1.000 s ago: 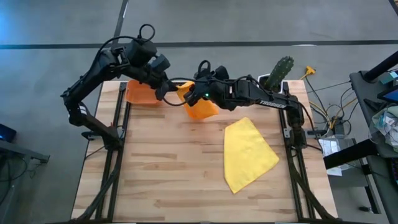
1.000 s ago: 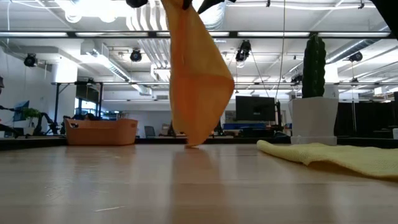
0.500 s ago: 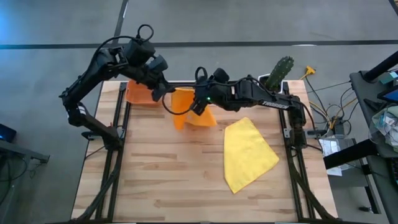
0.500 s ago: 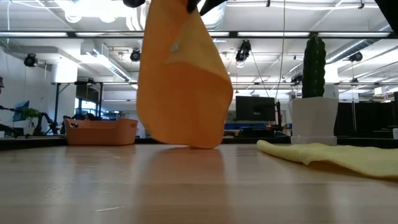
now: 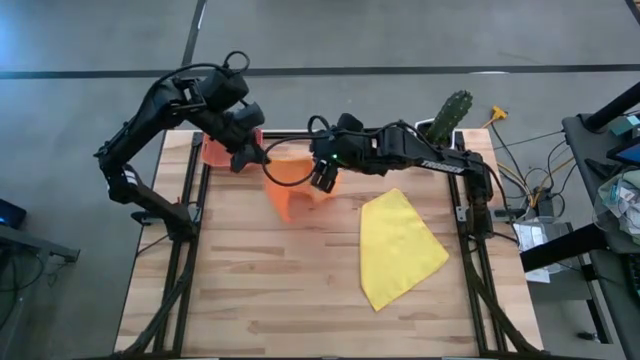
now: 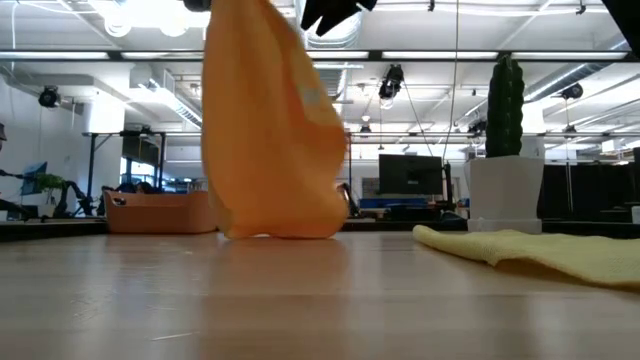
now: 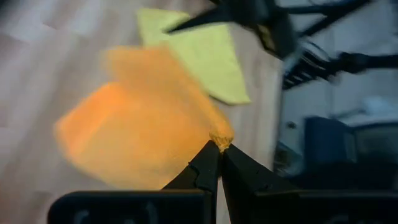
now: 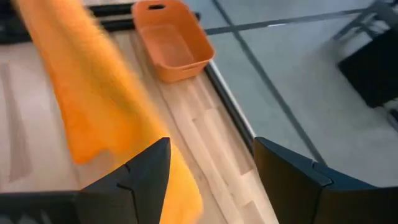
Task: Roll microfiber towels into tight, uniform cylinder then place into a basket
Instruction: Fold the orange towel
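From above we see the left pincer [image 5: 243,158] near the far left part of the table [image 5: 300,300], clenched on a corner of the orange towel [image 5: 288,180], which hangs from it and spreads down toward the wood. The right pincer [image 5: 322,175] sits just beside that towel on its right side, its jaws spread and gripping nothing. The yellow towel [image 5: 400,248] lies flat on the right half of the table, well apart from both arms. The basket [image 5: 218,150] stands at the far left corner, partly hidden under the left arm. A cactus pot [image 5: 447,118] stands at the far right corner.

At table level we see the orange towel [image 6: 270,130] hanging as a broad sheet whose lower edge meets the table top. The basket [image 6: 163,212] shows behind it to the left, the yellow towel [image 6: 530,250] lies rumpled at the right, and the cactus pot [image 6: 505,160] rises behind it.

In the left wrist view the fingers [image 7: 205,171] are pressed together on a corner of the orange towel [image 7: 137,118], with the yellow towel [image 7: 199,53] farther off.

In the right wrist view the fingers [image 8: 149,171] stand wide apart and empty; the orange towel [image 8: 93,106] drapes close by one of them, and the basket [image 8: 168,40] stands empty beyond.
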Tool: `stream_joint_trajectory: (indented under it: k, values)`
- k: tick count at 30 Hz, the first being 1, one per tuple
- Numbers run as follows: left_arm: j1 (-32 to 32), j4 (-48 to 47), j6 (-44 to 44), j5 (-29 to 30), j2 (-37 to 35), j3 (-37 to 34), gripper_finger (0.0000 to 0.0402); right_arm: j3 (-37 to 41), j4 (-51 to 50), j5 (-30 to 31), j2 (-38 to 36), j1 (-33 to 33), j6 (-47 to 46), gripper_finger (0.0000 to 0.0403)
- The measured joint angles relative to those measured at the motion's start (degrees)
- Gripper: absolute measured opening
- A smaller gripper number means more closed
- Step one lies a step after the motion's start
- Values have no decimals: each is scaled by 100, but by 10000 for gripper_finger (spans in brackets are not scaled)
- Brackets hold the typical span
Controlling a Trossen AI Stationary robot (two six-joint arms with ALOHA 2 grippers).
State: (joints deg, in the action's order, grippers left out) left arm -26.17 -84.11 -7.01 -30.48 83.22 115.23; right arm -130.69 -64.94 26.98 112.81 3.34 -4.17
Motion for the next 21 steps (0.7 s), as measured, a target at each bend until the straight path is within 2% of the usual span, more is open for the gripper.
stream_joint_trajectory:
  k: [2, 5, 8, 10, 12, 13, 21]
  values:
    - [2, 1, 4, -339, 3, -94, 0, 59, 3, -202, 0, 63, 100, 226]
    - [2, 3, 145, -381, 9, -287, 0, 190, 96, -574, 0, 194, 165, 226]
    - [-7, 43, 440, 235, 9, -686, 0, 364, 323, -1375, 0, 319, 142, 226]
    - [-54, 47, 653, 735, 23, -1102, 0, 504, 634, -2289, 0, 357, 138, 226]
    - [-135, 119, 823, 945, 31, -1637, 0, 658, 925, -3026, 6, 343, 64, 226]
    - [-182, 200, 879, 962, 29, -1934, 0, 743, 1032, -3200, 11, 320, 7, 226]
    - [-352, 1041, 946, 962, 28, -4223, 0, 1474, 1697, -3307, 22, 65, -479, 226]
